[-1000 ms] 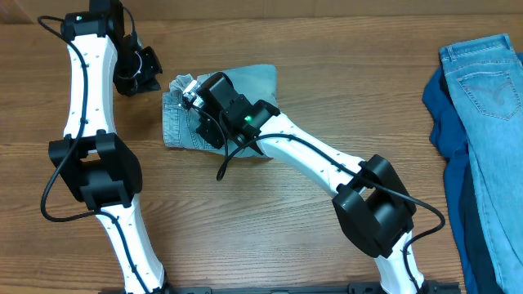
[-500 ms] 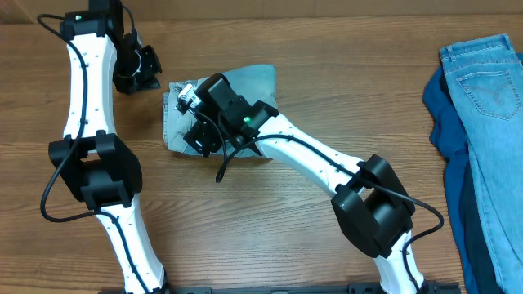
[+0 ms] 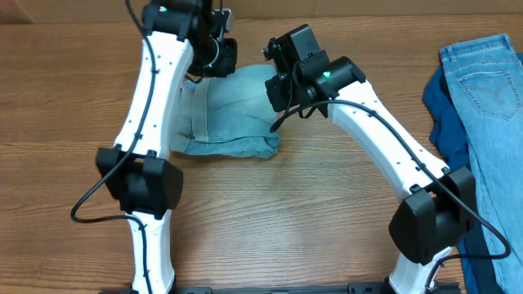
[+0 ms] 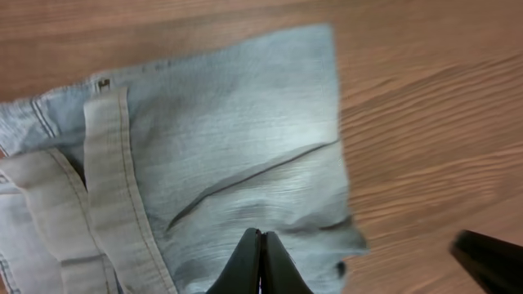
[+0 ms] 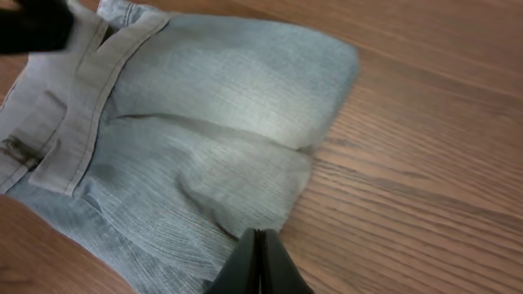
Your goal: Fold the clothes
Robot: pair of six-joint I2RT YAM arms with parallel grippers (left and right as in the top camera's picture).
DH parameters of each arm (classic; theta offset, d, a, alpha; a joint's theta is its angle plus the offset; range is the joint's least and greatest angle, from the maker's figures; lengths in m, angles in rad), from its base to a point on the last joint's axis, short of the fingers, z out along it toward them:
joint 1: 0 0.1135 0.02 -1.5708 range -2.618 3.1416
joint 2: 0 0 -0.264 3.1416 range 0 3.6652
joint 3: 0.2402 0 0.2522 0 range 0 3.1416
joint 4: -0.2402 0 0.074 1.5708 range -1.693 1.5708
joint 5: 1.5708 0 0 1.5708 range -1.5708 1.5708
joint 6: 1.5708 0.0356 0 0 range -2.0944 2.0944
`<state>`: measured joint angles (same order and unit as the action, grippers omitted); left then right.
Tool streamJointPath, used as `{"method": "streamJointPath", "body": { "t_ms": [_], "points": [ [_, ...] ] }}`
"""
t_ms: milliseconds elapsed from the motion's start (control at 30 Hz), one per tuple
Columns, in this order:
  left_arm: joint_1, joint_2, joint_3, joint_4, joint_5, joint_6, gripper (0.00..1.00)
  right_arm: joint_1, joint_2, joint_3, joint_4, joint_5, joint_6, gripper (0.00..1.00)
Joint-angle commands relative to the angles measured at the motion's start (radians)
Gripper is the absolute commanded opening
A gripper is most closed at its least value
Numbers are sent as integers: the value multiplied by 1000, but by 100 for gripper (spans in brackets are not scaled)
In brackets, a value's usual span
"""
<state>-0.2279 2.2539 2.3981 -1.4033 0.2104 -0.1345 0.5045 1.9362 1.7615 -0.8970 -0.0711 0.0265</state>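
Note:
The pale, faded denim shorts (image 3: pixel 233 114) lie folded flat on the wooden table, waistband to the left. My left gripper (image 3: pixel 216 59) hovers at their far edge, shut with nothing between its fingers. In the left wrist view the shut left gripper (image 4: pixel 261 263) points over the shorts (image 4: pixel 229 147). My right gripper (image 3: pixel 279 85) is at the shorts' far right corner, also shut and empty. In the right wrist view the right gripper (image 5: pixel 260 263) sits over the right edge of the shorts (image 5: pixel 212 122). A brighter light-blue denim garment (image 3: pixel 490 90) lies on a dark blue cloth (image 3: pixel 445 122) at the far right.
The right arm's white links (image 3: pixel 384 139) stretch from the front right across the table to the shorts. The left arm (image 3: pixel 151 98) runs up beside the shorts' left edge. A dark part of the other gripper (image 4: pixel 490 257) shows at the lower right of the left wrist view.
The right gripper left the shorts' left part and swung to their far right corner. The left gripper moved right to their far edge. The shorts still lie in much the same fold.

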Motion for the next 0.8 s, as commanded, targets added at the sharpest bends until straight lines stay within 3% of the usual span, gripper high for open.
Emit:
{"method": "streamJointPath", "body": {
  "t_ms": [0, 233, 467, 633, 767],
  "points": [
    [0, 89, 10, -56, -110, -1, 4, 2, 23, -1, 8, -65, 5, 4],
    [5, 163, 10, -71, -150, -5, 4, 5, 35, -66, 39, -66, 27, 4],
    [6, 248, 6, -75, -186, -12, 4, 13, 155, -74, 10, -247, 27, 4],
    [7, 261, 5, -70, -274, -31, 4, 13, 169, -87, -72, -272, 35, 4],
    [13, 261, 5, -50, -273, -39, 4, 13, 169, -160, -39, -306, 83, 4]
  ]
}}
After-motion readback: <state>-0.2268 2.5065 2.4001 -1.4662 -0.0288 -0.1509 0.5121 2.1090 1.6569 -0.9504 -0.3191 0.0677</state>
